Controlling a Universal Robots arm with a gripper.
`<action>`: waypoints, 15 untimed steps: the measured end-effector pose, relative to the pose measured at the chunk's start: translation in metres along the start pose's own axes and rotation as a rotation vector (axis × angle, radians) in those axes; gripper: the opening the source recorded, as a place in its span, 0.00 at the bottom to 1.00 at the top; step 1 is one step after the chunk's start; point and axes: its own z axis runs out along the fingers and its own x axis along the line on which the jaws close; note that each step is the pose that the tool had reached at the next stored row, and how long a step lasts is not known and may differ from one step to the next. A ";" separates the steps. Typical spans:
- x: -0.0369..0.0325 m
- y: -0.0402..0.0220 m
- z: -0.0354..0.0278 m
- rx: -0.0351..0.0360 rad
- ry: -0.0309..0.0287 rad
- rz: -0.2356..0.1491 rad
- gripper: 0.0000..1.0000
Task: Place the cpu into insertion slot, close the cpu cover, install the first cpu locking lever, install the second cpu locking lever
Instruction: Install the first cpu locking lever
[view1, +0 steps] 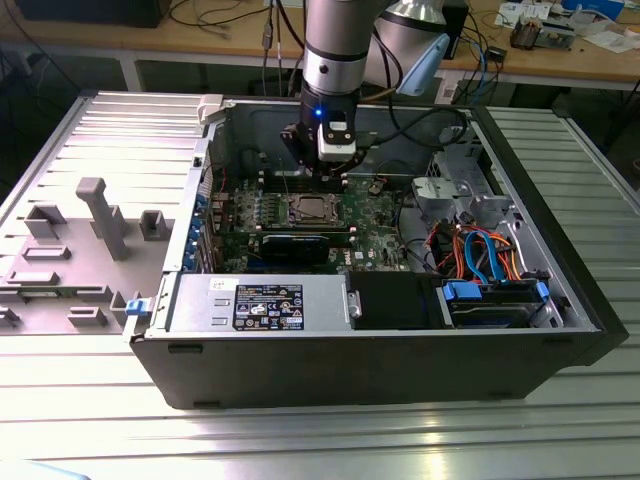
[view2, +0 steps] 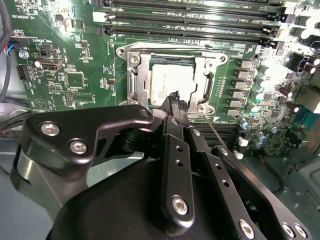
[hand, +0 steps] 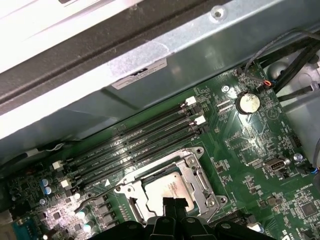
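Observation:
The cpu (view2: 171, 84) lies flat in the insertion slot (view2: 131, 59) on the green motherboard, its silvery top also plain in the first wrist view (hand: 167, 188). The cpu cover (view2: 207, 75) is folded down around it as a metal frame. My gripper (view2: 175, 101) hovers just over the socket's edge, its black fingertips (hand: 169, 204) pressed together and shut with nothing seen between them. A thin wire lever (view2: 216, 134) runs out from the socket corner beside the fingers. From outside, the gripper (view1: 331, 181) hangs just behind the socket (view1: 307, 211).
Long memory slots (hand: 135, 142) run beside the socket. The open computer case (view1: 370, 360) surrounds the board, with a power supply (view1: 265, 303) in front, a drive bay and coloured cables (view1: 480, 262) on the exterior view's right. A grey side panel (view1: 90, 230) lies on the exterior view's left.

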 end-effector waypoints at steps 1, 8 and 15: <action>0.0000 0.0000 0.0000 0.0000 0.0000 -0.003 0.11; 0.0000 0.0000 0.0000 0.0004 -0.0001 -0.012 0.11; 0.0000 0.0000 0.0001 0.0007 -0.0001 -0.018 0.11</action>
